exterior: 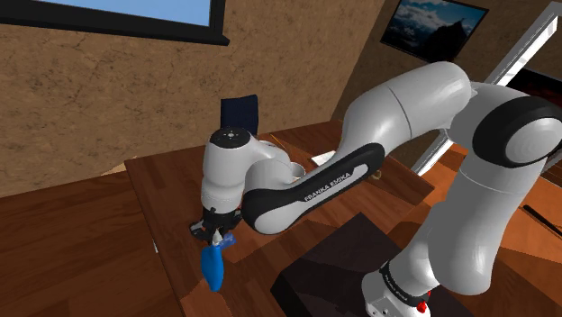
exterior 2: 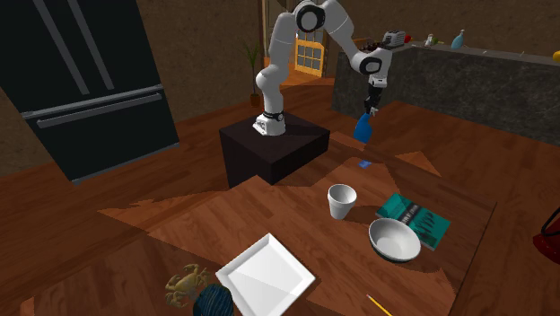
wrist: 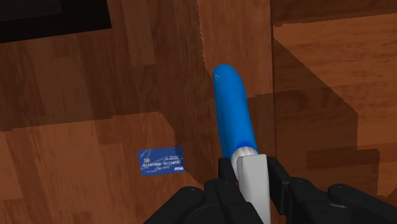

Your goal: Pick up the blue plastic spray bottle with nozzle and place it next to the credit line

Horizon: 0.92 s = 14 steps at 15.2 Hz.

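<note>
Blue and smooth, the spray bottle [wrist: 232, 108] hangs body-down from the gripper [wrist: 252, 168]. The black fingers are closed on its pale grey-white nozzle end, one on each side. In the shoulder view the bottle [exterior: 213, 267] dangles beneath the gripper [exterior: 216, 232] near the edge of the table [exterior: 171, 189]. In the second exterior view the bottle [exterior 2: 363, 128] appears to be lifted clear of the wood. On the boards below it, a little to one side, lies a small blue credit card [wrist: 161, 160] with white print, flat and apart from the bottle. The card [exterior 2: 366, 163] reads as no more than a blue speck in the second exterior view.

The table [exterior 2: 269, 211] is brown wood planking, and the floor around it is much the same brown, so their edges are hard to separate. Further along the table are a white cup [exterior 2: 341, 200], a white bowl [exterior 2: 394, 239] that overlaps a teal book [exterior 2: 415, 220], a square white plate [exterior 2: 265, 274] and a brown crab figure [exterior 2: 186, 283]. The arm's dark stand [exterior 2: 274, 148] is just beside the table, and a black refrigerator [exterior 2: 90, 81] stands behind. The rough brown walls carry a framed picture [exterior: 432, 27].

A dark blue shape [exterior: 239, 113] behind the wrist cannot be identified. The arm's own bulk hides much of the table in the shoulder view.
</note>
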### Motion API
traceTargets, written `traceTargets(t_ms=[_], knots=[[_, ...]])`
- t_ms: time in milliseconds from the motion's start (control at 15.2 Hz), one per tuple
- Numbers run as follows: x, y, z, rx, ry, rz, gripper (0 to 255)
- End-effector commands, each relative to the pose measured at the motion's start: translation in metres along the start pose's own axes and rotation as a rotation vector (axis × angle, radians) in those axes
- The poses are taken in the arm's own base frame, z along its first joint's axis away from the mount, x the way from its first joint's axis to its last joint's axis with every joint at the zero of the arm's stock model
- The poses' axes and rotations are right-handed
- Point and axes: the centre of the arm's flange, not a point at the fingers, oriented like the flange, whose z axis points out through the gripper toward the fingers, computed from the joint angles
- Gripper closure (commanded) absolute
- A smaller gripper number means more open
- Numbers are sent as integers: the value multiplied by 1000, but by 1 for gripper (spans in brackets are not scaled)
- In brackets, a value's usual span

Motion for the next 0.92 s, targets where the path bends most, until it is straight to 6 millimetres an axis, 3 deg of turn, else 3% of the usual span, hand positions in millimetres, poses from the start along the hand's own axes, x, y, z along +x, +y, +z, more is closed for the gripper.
traceTargets(t_ms=[0,528,858], knots=[[1,0,11,1,0,0,255],[0,-1,52,1,0,0,255],[0,-1,52,1,0,0,255]])
